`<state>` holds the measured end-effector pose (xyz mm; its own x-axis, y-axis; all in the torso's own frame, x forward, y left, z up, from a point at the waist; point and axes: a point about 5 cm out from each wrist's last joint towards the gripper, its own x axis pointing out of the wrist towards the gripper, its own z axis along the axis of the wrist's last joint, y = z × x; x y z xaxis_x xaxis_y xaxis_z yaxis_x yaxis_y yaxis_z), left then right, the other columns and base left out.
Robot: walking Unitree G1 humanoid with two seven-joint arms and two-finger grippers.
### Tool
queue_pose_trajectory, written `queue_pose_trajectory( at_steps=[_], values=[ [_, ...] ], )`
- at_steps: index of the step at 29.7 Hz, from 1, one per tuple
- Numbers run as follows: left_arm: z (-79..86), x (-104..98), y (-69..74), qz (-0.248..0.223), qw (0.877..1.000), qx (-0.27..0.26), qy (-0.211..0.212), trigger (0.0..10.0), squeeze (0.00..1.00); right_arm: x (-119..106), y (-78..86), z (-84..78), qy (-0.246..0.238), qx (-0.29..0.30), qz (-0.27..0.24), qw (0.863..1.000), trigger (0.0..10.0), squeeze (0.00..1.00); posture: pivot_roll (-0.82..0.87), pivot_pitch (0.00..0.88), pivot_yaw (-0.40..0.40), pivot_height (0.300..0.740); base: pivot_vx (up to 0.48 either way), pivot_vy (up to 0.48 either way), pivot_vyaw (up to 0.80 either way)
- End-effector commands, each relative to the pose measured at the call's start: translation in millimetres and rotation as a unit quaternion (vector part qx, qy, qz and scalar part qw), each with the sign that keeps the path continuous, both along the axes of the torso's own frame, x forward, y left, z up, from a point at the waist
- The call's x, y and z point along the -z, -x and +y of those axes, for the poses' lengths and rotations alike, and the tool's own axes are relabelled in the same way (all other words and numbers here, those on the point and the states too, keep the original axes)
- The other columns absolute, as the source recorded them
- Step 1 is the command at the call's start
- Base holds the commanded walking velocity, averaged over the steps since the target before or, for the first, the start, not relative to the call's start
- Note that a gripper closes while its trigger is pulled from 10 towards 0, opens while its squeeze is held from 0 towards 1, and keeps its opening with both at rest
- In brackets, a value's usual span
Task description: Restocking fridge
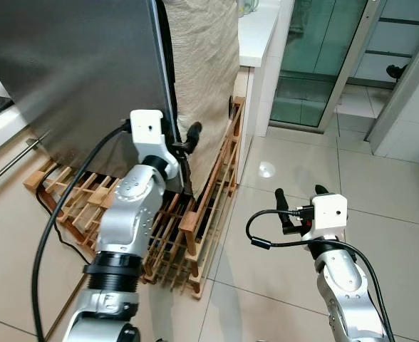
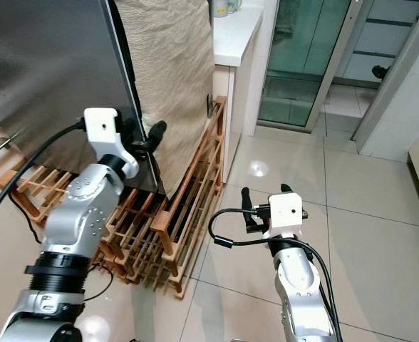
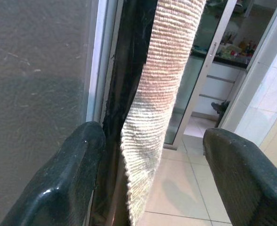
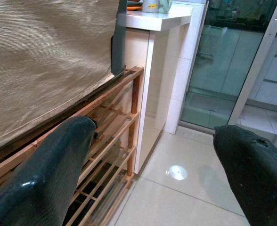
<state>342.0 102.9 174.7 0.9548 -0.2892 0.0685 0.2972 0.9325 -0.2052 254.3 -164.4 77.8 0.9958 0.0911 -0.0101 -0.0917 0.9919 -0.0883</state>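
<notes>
I see the fridge at the upper left of the head views, its grey steel door shut, with a beige woven cloth hanging down the side just beside the door edge. The left gripper is raised to that edge, low on the door; in the left wrist view its fingers stand apart, one against the steel face, the other out past the cloth, with the dark door seam and the cloth's hem between them. They are not clamped on anything I can make out. A wooden slatted rack sits on the floor under and beside the fridge. The right gripper hovers over the tiled floor, well apart from the fridge, fingers spread wide and holding nothing. A white counter stands beyond the rack.
</notes>
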Motion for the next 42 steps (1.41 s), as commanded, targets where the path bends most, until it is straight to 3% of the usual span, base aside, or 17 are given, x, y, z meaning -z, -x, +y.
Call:
queue_pose_trajectory(
  at_steps=[1,6,12,15,20,27,29,34,42],
  values=[
    [-6.8,-7.9,-1.6,-0.017,1.0,0.011,-0.001,10.0,0.0,-1.5,-1.1,0.9,0.005,-0.004,-0.005,1.0,10.0,0.24,-0.19,0.0,0.033,0.74,0.0,0.0,0.0],
    [-10.5,-7.8,-2.8,-0.017,1.0,0.013,0.0,10.0,0.0,-2.1,-0.3,-0.7,0.006,-0.001,-0.006,1.0,10.0,0.25,-0.2,0.0,0.036,0.74,0.0,0.0,0.0],
    [-23.3,-1.1,-13.8,-0.004,1.0,-0.014,-0.016,10.0,0.0,-1.7,-0.9,0.1,0.006,-0.002,-0.006,1.0,10.0,0.25,-0.19,0.0,0.034,0.74,0.0,0.0,0.0],
    [-53.1,-0.8,-11.9,-0.012,0.997,0.073,-0.013,10.0,0.0,-2.5,-3.0,3.1,0.004,-0.005,-0.008,1.0,10.0,0.24,-0.19,0.0,0.034,0.74,0.0,0.0,0.0],
    [-88.8,-1.0,-2.7,-0.002,0.978,0.21,0.005,10.0,0.0,-2.9,-2.8,6.0,0.005,-0.011,-0.009,1.0,10.0,0.24,-0.2,0.0,0.039,0.74,0.0,0.0,0.0],
    [-117.3,-3.6,4.6,0.003,0.961,0.271,0.049,10.0,0.0,-2.2,-1.1,4.3,0.005,-0.007,-0.008,1.0,10.0,0.25,-0.21,0.0,0.047,0.74,0.0,0.0,0.0],
    [-133.7,-10.1,13.6,-0.007,0.946,0.314,0.073,10.0,0.0,-3.2,-0.4,5.7,0.002,-0.009,-0.01,1.0,10.0,0.25,-0.21,0.0,0.047,0.74,0.0,0.0,0.0],
    [-143.5,-18.0,23.9,-0.017,0.928,0.357,0.104,10.0,0.0,-12.9,0.1,11.5,-0.009,-0.033,-0.03,0.999,10.0,0.25,-0.21,0.0,0.049,0.74,0.0,0.0,0.0],
    [-147.5,-28.6,28.1,-0.034,0.915,0.381,0.127,10.0,0.0,-15.0,-1.5,11.2,-0.004,-0.046,-0.031,0.998,10.0,0.25,-0.21,0.0,0.04,0.74,0.0,0.0,0.0]
  ],
)
